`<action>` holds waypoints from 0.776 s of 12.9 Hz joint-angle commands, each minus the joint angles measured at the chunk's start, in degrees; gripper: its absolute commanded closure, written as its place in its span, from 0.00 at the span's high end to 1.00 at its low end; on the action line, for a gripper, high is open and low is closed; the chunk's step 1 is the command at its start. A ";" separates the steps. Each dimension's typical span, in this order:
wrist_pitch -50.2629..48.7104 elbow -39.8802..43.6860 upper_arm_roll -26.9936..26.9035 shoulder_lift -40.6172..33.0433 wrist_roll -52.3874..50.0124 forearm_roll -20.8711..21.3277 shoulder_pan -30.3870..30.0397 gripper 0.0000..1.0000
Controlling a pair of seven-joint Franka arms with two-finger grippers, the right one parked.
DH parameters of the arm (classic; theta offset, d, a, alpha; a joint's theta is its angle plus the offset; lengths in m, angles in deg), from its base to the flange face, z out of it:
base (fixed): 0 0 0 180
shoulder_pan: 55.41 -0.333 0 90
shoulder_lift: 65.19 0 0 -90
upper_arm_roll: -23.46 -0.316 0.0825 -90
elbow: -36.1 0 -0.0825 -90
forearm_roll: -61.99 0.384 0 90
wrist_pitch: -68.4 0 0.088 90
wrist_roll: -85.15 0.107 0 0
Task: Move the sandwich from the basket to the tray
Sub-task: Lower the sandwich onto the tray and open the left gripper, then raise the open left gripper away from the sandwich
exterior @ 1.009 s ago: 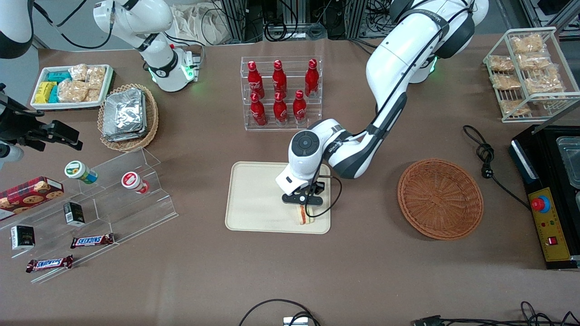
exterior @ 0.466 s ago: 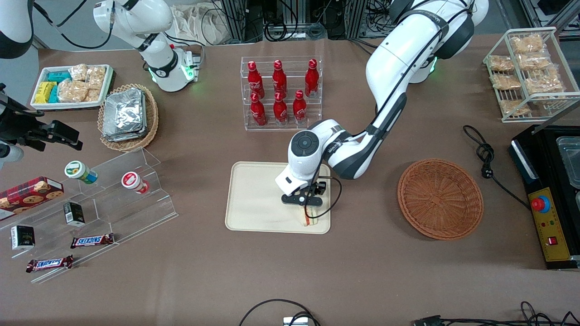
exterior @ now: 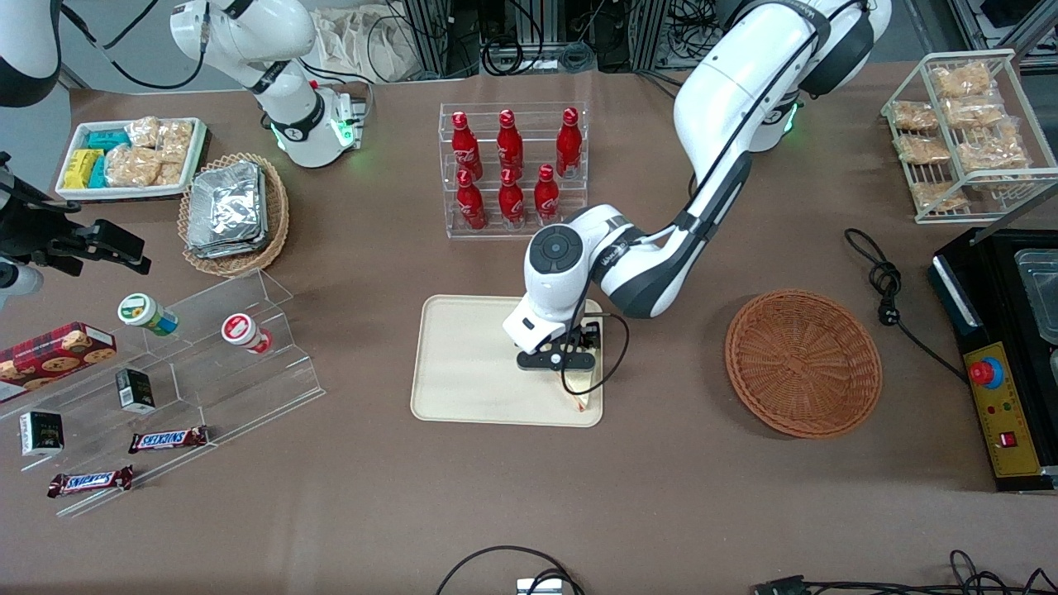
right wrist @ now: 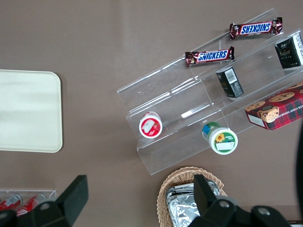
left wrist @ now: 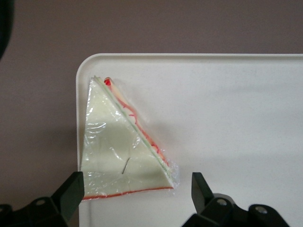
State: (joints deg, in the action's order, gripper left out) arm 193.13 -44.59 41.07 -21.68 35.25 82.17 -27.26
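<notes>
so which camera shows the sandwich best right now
The left wrist view: the sandwich lies flat in a corner of the tray, whole, below the open gripper. The front view shows only a sliver under the arm. The right wrist view misses it.

The white left arm is extended forward and bent downward at the wrist. Its black two-finger claw is pointed straight down, with the fingers spread wide apart and nothing gripped between them.
</notes>
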 commanded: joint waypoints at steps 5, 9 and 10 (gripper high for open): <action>-7.03 -1.66 -0.03 -7.09 2.33 0.48 -1.07 1.00; -9.25 -12.26 0.32 -22.10 10.22 -5.04 -10.01 1.00; -9.25 -15.95 0.32 -27.02 14.70 -7.76 -13.17 1.00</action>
State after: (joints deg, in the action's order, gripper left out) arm 183.28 -49.35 41.01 -37.00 43.57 78.78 -34.83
